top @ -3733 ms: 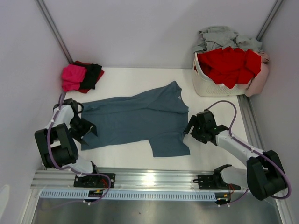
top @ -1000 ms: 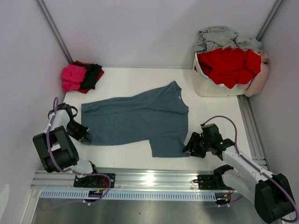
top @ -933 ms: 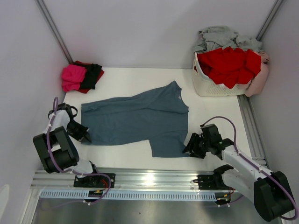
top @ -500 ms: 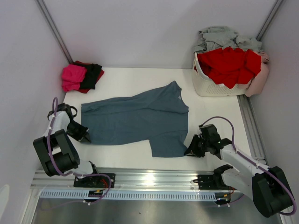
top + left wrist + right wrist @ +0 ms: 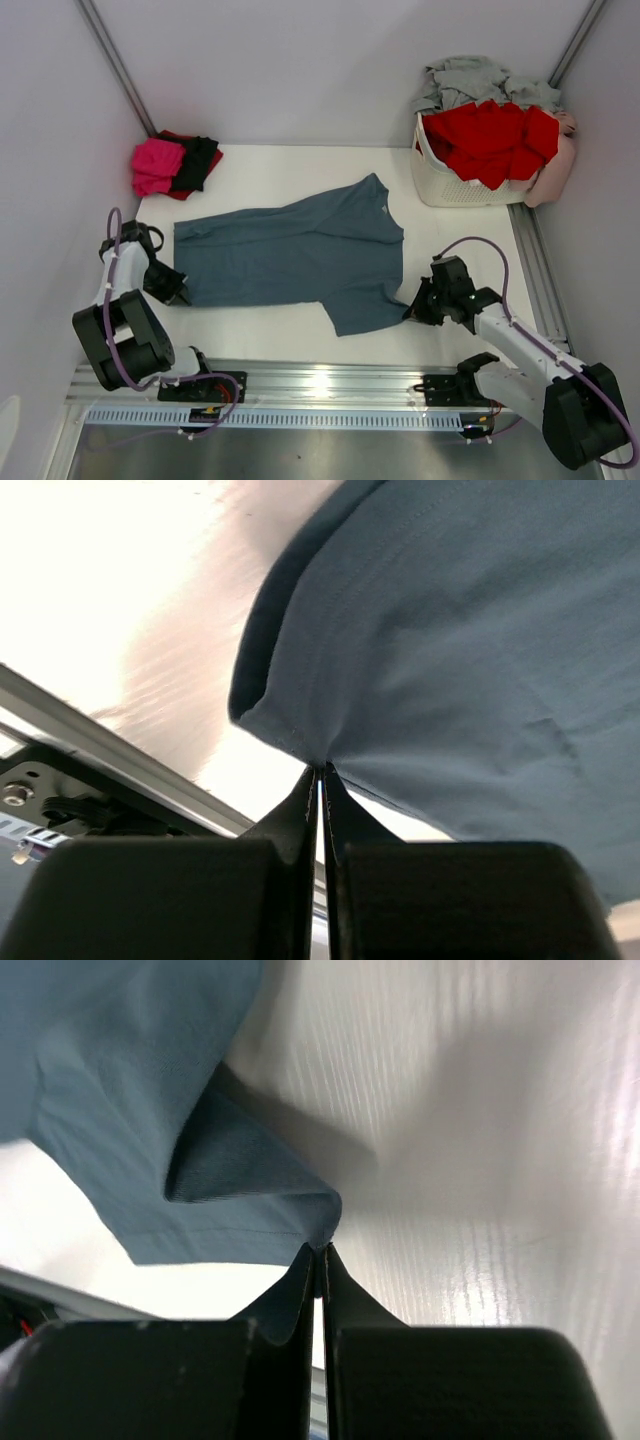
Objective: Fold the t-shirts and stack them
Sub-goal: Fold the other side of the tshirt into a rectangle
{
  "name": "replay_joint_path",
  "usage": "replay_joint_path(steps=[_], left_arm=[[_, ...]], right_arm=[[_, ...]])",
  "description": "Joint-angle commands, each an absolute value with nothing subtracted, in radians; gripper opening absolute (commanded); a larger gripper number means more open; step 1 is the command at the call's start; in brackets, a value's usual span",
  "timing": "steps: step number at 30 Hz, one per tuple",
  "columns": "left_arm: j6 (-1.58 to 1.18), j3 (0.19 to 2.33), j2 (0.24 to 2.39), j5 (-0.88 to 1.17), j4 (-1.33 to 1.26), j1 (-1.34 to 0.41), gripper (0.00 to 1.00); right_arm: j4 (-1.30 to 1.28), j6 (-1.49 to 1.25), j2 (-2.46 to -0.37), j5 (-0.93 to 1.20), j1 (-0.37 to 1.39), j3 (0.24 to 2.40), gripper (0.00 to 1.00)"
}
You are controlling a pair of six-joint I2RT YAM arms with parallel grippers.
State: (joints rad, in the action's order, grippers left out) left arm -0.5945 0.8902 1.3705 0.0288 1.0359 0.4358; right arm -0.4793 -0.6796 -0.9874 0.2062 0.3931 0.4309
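Both arms are down low at the near side of the white table (image 5: 300, 175), one at each end of the slate blue-grey cloth t-shirt (image 5: 290, 260). It lies spread flat between them, neck label toward the right. The left gripper (image 5: 320, 772) has its fingers pressed together on a stitched corner at the shirt's near-left edge. The cloth fans up and away from the tips, with the seam caught right at the nip. Over on the other side, the right gripper (image 5: 318, 1250) pinches the near-right corner the same way, and there the fabric peaks into a small fold off the table. Two corners held, one in each gripper: that looks like the set-up for lifting the near edge and carrying it over for a fold. The folded pile of magenta-pink, black and red shirts (image 5: 175, 165) sits at the far-left corner, well apart. The white lattice plastic basket (image 5: 445, 185) at far right holds red and pale grey ones.
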Motion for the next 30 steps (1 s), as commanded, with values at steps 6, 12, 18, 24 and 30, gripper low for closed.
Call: replay_joint_path(steps=[6,12,18,24,30], left_arm=[[-0.615,0.91,1.29,-0.066,1.066,0.439,0.01],[-0.627,0.914,1.275,-0.063,1.057,0.442,0.01],[-0.67,0.942,1.232,-0.015,1.011,0.442,0.01],[-0.719,0.962,1.27,0.057,0.957,0.431,0.01],[-0.767,1.018,1.351,0.069,0.896,0.388,0.01]], right_arm=[[-0.586,-0.706,-0.907,0.002,0.347,0.529,0.0],[-0.6,-0.722,-0.862,-0.063,0.33,0.569,0.0],[-0.568,-0.733,-0.857,-0.106,0.33,0.658,0.0],[-0.477,-0.727,-0.926,-0.112,0.325,0.761,0.0],[-0.364,-0.733,-1.058,-0.097,0.33,0.847,0.0]])
